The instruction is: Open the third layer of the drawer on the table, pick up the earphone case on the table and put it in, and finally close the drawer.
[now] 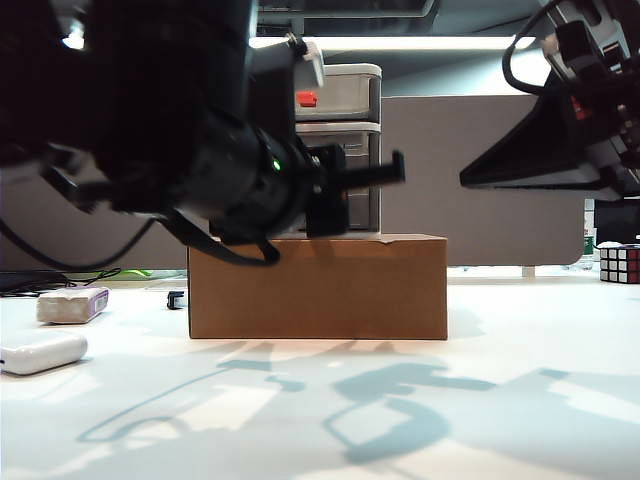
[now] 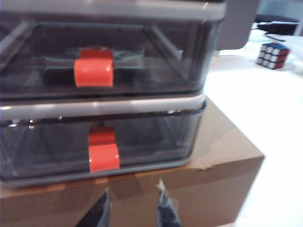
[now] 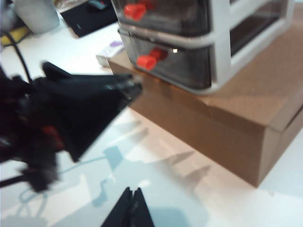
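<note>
Your left end effector point(image 2: 131, 208) hangs level in front of the drawer point(image 2: 104, 90), just below the red handle point(image 2: 103, 157) of the third layer point(image 2: 142, 142), its fingers slightly parted and holding nothing. The drawer sits on a brown cardboard box point(image 1: 317, 287), all tiers shut. Your right end effector point(image 3: 130, 210) is raised to the right of the drawer, above the bench point(image 1: 480, 400), fingertips pressed together and empty. The earphone case point(image 1: 42, 352) lies on the bench well left of the box. No readable writing shows anywhere.
</note>
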